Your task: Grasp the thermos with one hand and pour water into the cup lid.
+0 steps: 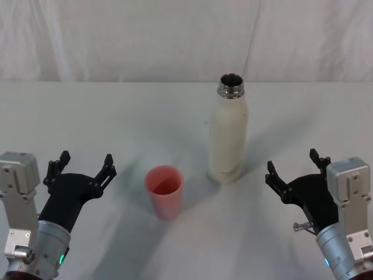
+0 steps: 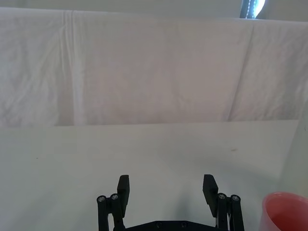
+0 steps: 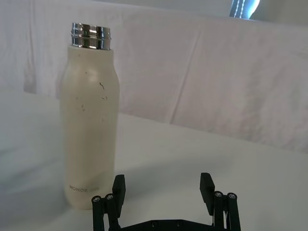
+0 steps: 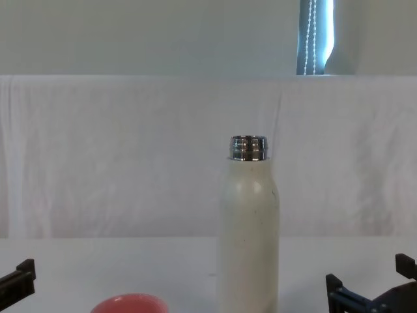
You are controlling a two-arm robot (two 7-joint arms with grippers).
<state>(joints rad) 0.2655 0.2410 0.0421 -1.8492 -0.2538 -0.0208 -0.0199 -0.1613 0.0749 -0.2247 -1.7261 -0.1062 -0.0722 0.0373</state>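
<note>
Head view: The thermos (image 1: 228, 131) stands upright on the white table (image 1: 116, 116), right of centre, its steel neck uncapped and the mouth dark. The cup lid (image 1: 164, 190) stands upright, mouth up, nearer to me and to the left of the thermos, apart from it. My left gripper (image 1: 81, 166) sits at the near left, fingers spread wide, holding nothing, well apart from the cup lid. My right gripper (image 1: 294, 169) sits at the near right, fingers likewise spread and empty, near the thermos base but not touching it.

Left wrist view: My left gripper (image 2: 167, 190) shows both black fingers parted with bare table between them. A part of the cup lid (image 2: 286, 211) shows at the edge, off to the side of the fingers, not between them. A white draped backdrop (image 2: 144, 67) stands at the far edge of the table.

Right wrist view: My right gripper (image 3: 162, 188) is open, nothing between the fingers. The thermos (image 3: 90, 125) stands upright beyond one finger and off to its side, outside the span. Small dark specks mark its body; grey lettering runs near its base.

Chest view: The thermos (image 4: 249, 241) rises at centre. The rim of the cup lid (image 4: 129, 304) shows at the lower edge, left of it. A fingertip of the left gripper (image 4: 16, 280) shows at the lower left, the right gripper (image 4: 371, 287) at the lower right.
</note>
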